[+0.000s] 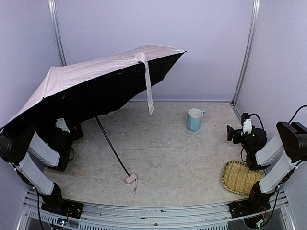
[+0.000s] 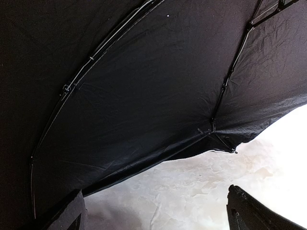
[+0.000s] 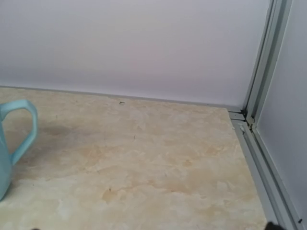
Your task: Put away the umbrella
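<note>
The light-blue cup stands upright right of centre in the top view. It is faceted, slightly tapered, with a loop handle at its rim. Only its pale inner wall shows, and whether it holds anything cannot be told. In the right wrist view its handle curves in at the left edge. The tray lies at the lower right, a shallow round dish of woven bamboo. Its bare weave shows wherever the right arm does not cover it.

The umbrella is open and fills the upper left of the top view. It is tilted, with its left edge low and its right edge raised toward the back wall. The outside is pale pink cloth and the lining is black. A long pink band hangs from the canopy. The thin black shaft slants down to a small pink handle that rests on the marbled beige table, low and centre.

The left gripper sits under the canopy. Its two dark fingers are spread wide with only tabletop between them, and creased black lining and thin metal ribs lie ahead. The right gripper hangs right of the cup, apart from it. Its jaws stand wide open.
</note>
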